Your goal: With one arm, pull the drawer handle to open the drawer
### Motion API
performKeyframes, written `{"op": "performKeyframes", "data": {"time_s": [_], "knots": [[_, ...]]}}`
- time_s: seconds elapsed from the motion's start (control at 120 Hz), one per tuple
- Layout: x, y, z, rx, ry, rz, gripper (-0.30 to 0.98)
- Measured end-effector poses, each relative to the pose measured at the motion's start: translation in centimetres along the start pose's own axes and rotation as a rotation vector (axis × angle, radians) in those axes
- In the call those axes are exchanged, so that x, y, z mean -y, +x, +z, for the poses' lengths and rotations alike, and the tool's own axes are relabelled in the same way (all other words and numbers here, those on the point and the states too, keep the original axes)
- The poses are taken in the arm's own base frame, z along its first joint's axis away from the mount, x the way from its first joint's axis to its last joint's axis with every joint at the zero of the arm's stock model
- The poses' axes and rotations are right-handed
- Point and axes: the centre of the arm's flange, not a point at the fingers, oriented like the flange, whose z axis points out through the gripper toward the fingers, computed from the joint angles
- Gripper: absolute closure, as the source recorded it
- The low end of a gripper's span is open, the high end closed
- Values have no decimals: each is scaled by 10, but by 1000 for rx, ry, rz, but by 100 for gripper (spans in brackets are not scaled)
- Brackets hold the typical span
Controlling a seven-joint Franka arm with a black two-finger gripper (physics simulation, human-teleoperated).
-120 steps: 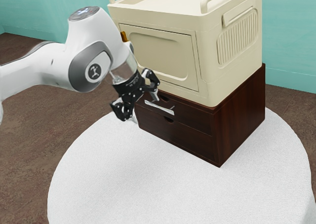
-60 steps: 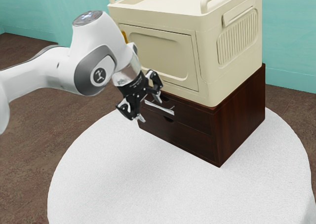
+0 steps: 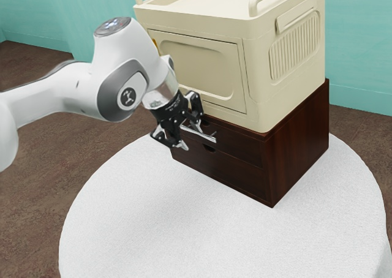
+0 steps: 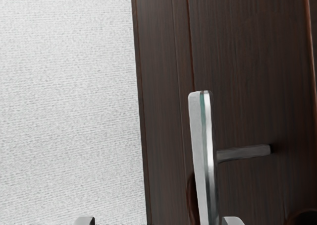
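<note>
My gripper is at the near-left end of the silver bar handle, its two fingers spread apart. The handle is on the upper drawer of the dark wooden cabinet, whose front looks flush. In the wrist view the gripper's tips show at the lower edge, and the bar handle reaches down between them, much closer to one tip than the other. A post joins the bar to the drawer front. Contact with the handle cannot be made out.
A cream box-shaped cabinet with rails on top stands on the wooden cabinet, just above my hand. Below is a round table with a white cloth. A lower drawer sits beneath the handle.
My hand has moved toward the exterior view's right, closer to the drawer front, and its fingers now stand by the handle's end. The cabinet and drawers look unmoved.
</note>
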Motion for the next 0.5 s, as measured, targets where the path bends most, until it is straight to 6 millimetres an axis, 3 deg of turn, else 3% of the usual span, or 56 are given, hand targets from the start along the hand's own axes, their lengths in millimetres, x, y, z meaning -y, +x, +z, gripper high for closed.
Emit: {"op": "performKeyframes", "data": {"time_s": [0.5], "knots": [[2,3,5,31,0,-32,57]]}}
